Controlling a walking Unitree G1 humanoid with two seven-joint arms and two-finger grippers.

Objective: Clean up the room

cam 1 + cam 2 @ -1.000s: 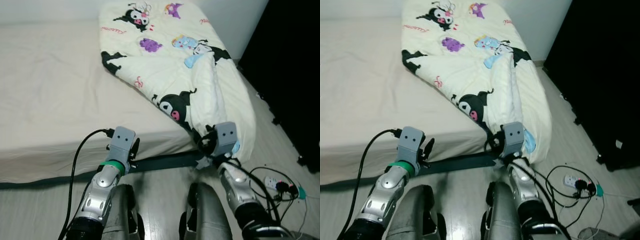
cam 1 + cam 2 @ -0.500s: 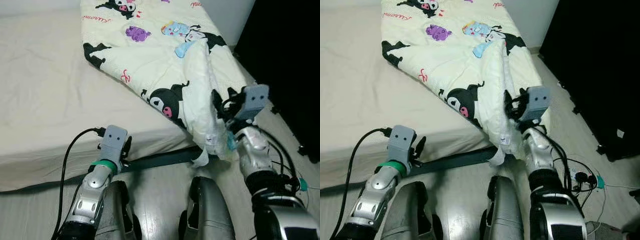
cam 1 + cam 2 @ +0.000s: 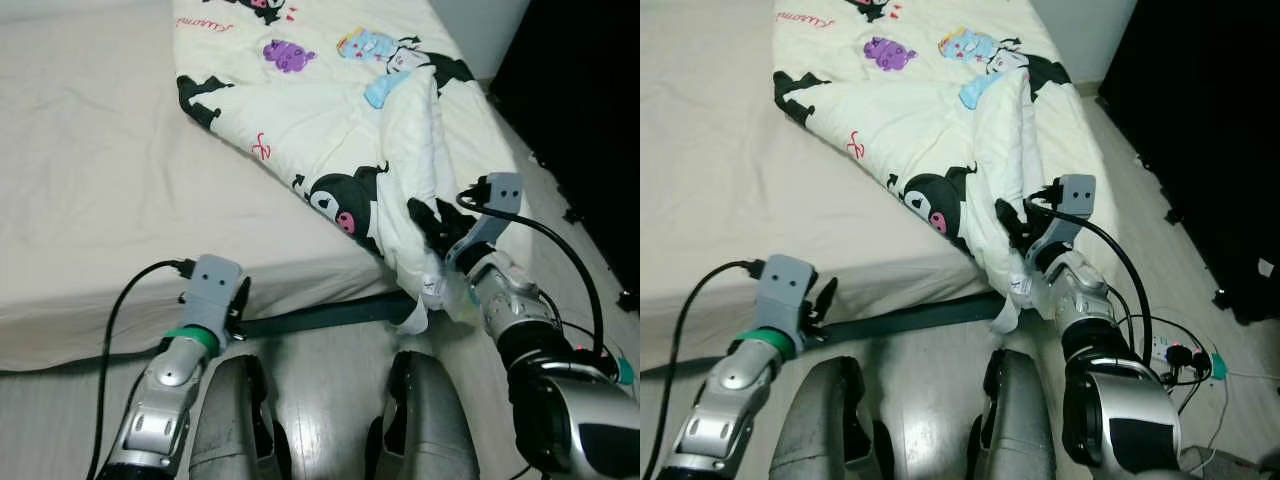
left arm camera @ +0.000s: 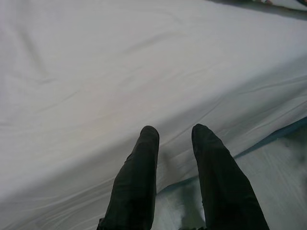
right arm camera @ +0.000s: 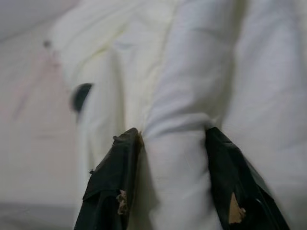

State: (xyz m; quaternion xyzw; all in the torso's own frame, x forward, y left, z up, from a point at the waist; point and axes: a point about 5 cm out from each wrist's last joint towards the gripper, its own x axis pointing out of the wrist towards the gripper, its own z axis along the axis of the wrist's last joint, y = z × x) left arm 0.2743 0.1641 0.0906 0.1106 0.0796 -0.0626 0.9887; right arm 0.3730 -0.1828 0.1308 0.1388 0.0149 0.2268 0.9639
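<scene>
My right claw (image 3: pixel 432 222), which was lifting higher half a second ago, is now dropping toward centre right, its fingers (image 5: pixel 112 184) pinching a fold of the blanket (image 3: pixel 330 130) draped over the bed (image 3: pixel 90 200) corner. So the hem is staying gathered for tidying. My left claw (image 4: pixel 175 139), slightly parted and empty, is waiting at lower left.

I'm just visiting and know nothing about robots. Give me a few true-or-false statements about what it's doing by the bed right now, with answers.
1. The right gripper has its jaws around a fold of the cartoon-print blanket. True.
2. The left gripper holds the blanket too. False: it is empty, near the edge of the bed.
3. The blanket lies entirely on the floor. False: most of it is on the bed, one corner hanging over.
4. A power strip lies on the floor. True.
</scene>
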